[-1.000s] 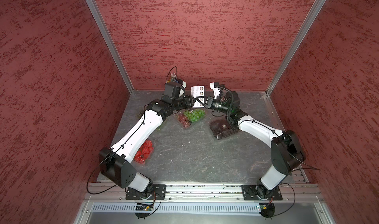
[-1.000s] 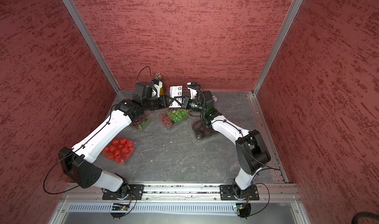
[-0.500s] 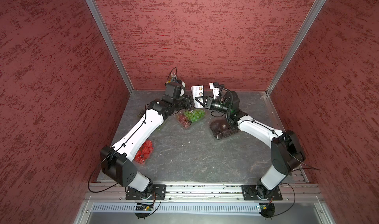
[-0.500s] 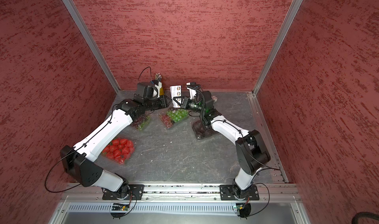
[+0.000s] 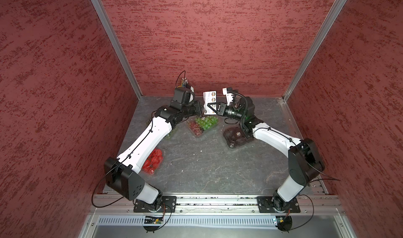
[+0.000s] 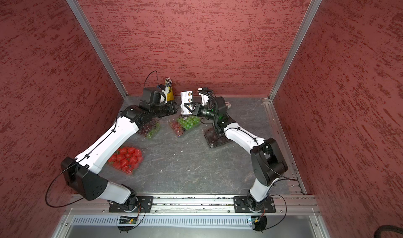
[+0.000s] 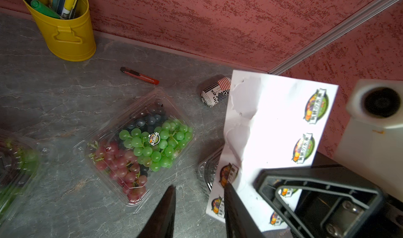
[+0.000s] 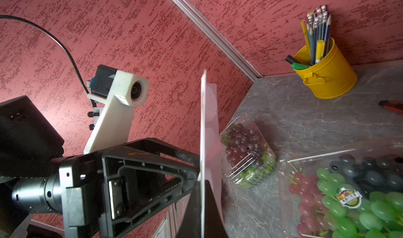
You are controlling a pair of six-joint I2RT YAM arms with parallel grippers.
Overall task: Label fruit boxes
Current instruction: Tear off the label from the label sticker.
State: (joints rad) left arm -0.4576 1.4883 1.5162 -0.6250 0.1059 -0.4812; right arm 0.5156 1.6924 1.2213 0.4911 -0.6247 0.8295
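Note:
My right gripper (image 8: 202,182) is shut on the white sticker sheet (image 7: 272,121), holding it upright above the table's back. My left gripper (image 7: 199,185) is open beside the sheet. One of its fingers (image 7: 231,195) lies against a sticker at the sheet's edge, with bare table between the jaws. Below sits the green-and-red grape box (image 7: 139,147), a round sticker (image 7: 154,137) on its lid. The dark red grape box (image 6: 150,129) is partly under my left arm. The strawberry box (image 6: 126,158) lies front left. The black-tray box (image 5: 236,136) lies under my right arm.
A yellow pencil cup (image 7: 65,36) stands in the back left corner. A red box cutter (image 7: 139,75) and a small printed roll (image 7: 216,93) lie near the back wall. Red walls enclose three sides.
My left gripper has shifted slightly beside the sheet's edge. My right arm and the sheet have stayed where they were.

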